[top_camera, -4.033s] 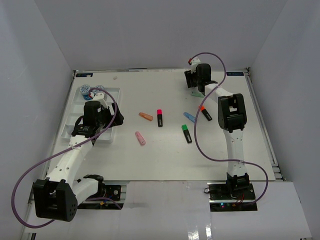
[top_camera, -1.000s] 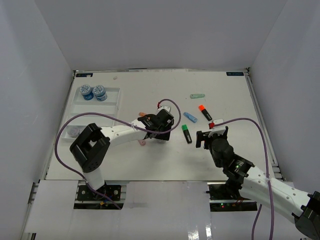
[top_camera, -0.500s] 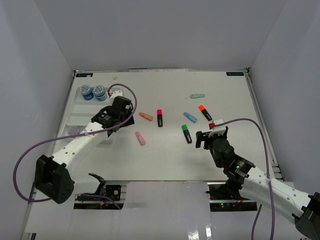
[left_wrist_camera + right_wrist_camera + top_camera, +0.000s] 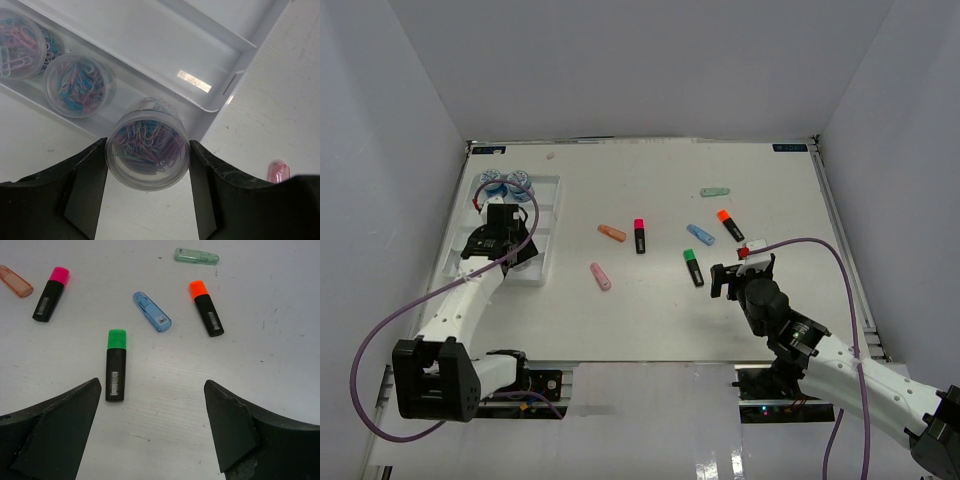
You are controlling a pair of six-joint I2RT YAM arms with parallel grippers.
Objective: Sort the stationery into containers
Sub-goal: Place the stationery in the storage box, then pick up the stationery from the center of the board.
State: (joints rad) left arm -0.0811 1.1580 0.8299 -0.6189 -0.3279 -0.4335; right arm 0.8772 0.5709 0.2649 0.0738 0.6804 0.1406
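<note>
White matte surface [image 4: 650, 320] carries everything. The shallow white plastic tray with long compartments [image 4: 150, 40] lies just beyond the left arm's fingers [image 4: 75, 195]. Those fingers are clamped on a small round clear-sided jar of coloured paper clips [image 4: 147, 150], one on each side of it, at the tray's corner. Whether it is set down or hanging I cannot tell. To the left of it, two matching clip-filled jars [image 4: 77, 85] already sit in one compartment, so the jars look nearly sorted.

The right arm's fingers [image 4: 50, 435] are spread wide and hold nothing. Everything else appears untouched on the surface beyond them. The short black green-capped highlighter [image 4: 116, 365] is nearest, by the left-hand finger. The short black orange-capped highlighter [image 4: 206, 307] and short black pink-capped highlighter [image 4: 51, 293] lie farther out. The small pastel blue marker [image 4: 152, 311] lies between them, with the small pastel green marker [image 4: 196, 256] and small pastel orange marker [image 4: 16, 281] farthest away. A small pastel pink marker [image 4: 600, 276] lies well apart from both pairs of fingers.
</note>
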